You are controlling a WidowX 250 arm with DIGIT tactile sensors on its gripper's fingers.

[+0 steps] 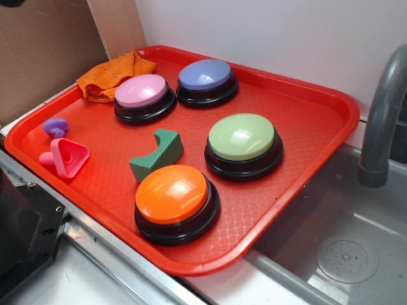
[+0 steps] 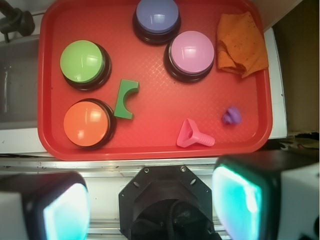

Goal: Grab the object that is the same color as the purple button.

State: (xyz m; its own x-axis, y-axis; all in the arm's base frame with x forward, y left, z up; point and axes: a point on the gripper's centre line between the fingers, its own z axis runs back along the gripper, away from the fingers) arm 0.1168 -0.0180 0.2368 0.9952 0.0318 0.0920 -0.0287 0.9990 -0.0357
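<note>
Red plastic tray [image 1: 318, 127]: five groups of items are held.
- Small purple plastic mushroom-shaped piece [image 1: 55, 127] [image 2: 231, 116]: lies near the tray's edge, just beside the pink triangular-headed plastic piece [image 1: 65, 157] [image 2: 193, 135], untouched.
- Lavender-blue domed push button on a black base [image 1: 206, 81] [image 2: 157, 18]: sits beside the pink-domed push button [image 1: 144, 96] [image 2: 190, 54].
- Green-domed [image 1: 243, 143] and orange-domed [image 1: 175, 202] push buttons, with a green arched block [image 1: 156, 154] between.
- Crumpled orange cloth [image 1: 112, 75]: in a corner.

Gripper [image 2: 150, 202]: held off the tray, fingers [image 2: 240, 200] spread wide apart, nothing gripped.
</note>
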